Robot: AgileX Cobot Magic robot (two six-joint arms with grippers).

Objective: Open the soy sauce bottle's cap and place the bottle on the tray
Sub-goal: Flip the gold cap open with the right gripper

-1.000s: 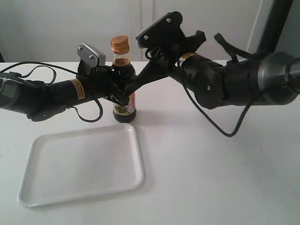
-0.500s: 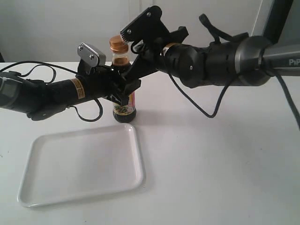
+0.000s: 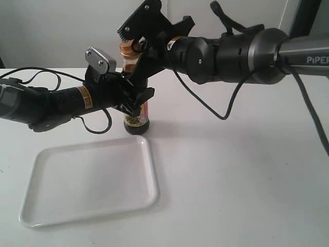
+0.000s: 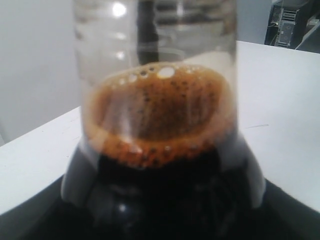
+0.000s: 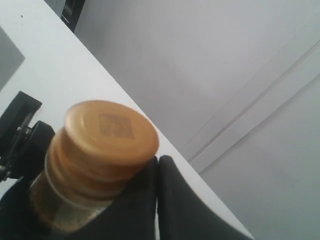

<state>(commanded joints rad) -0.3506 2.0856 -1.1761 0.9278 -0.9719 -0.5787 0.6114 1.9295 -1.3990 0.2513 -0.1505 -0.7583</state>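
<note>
The soy sauce bottle [image 3: 136, 116] stands upright on the table just beyond the tray [image 3: 87, 180]. My left gripper [image 3: 132, 99] is shut on its body from the left. In the left wrist view the bottle's [image 4: 160, 115] foamy dark liquid fills the frame. My right gripper [image 3: 138, 54] reaches in from the right at cap height. Its fingers [image 5: 172, 200] are pressed together with nothing between them, tips against the side of the golden-orange cap [image 5: 107, 131], just under its top rim. The cap [image 3: 127, 51] is closed and partly hidden behind the right fingers in the exterior view.
The white tray lies at the front left of the white table [image 3: 241, 170]. A black cable [image 3: 97, 126] loops under the left arm by the bottle. A white wall stands behind the table.
My right arm has swung left, bringing its shut fingers from just right of the cap up against it. The left gripper and the bottle have stayed put.
</note>
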